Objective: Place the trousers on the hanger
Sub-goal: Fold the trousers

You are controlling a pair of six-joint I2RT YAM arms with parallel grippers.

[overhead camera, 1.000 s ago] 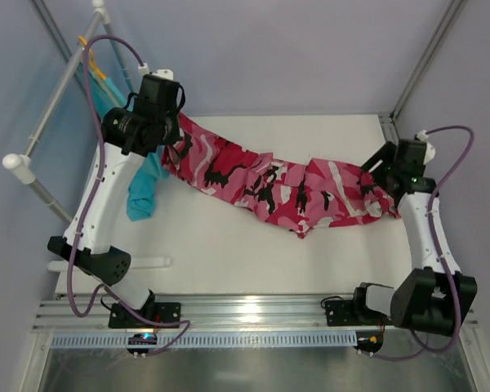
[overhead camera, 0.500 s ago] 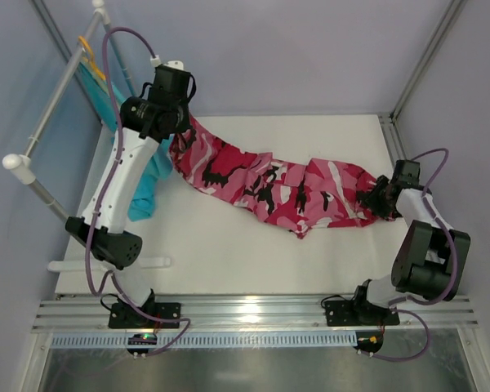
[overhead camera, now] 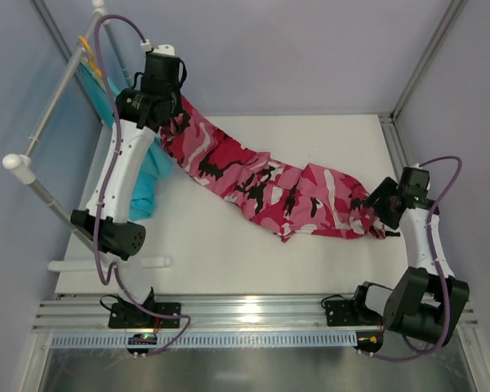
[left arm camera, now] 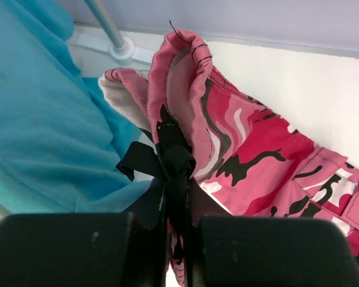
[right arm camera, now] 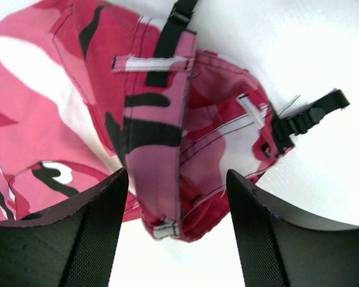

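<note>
Pink camouflage cloth, the trousers (overhead camera: 261, 184), lies in a long band across the white table (overhead camera: 220, 253), running in the overhead view from the upper left down to the right edge. My left gripper (left arm camera: 178, 222) is at the upper-left end, lifted above the table beside the white tube rack (overhead camera: 43, 110). Its fingers are pressed tight together on a black strap and the folded hem of the trousers, and the cloth bunches up just above them in my left wrist view. A teal garment (left arm camera: 42, 119) hangs close on the left of that view, touching the pink fold. My right gripper (right arm camera: 176, 179) sits low at the other end of the trousers, near the right edge of the table. Its fingers are spread wide, one on each side of a folded flap of pink cloth, and I cannot see either pad pressing on it. A black buckle strap (right arm camera: 308, 113) trails from that flap onto the bare table at the right of my right wrist view.
</note>
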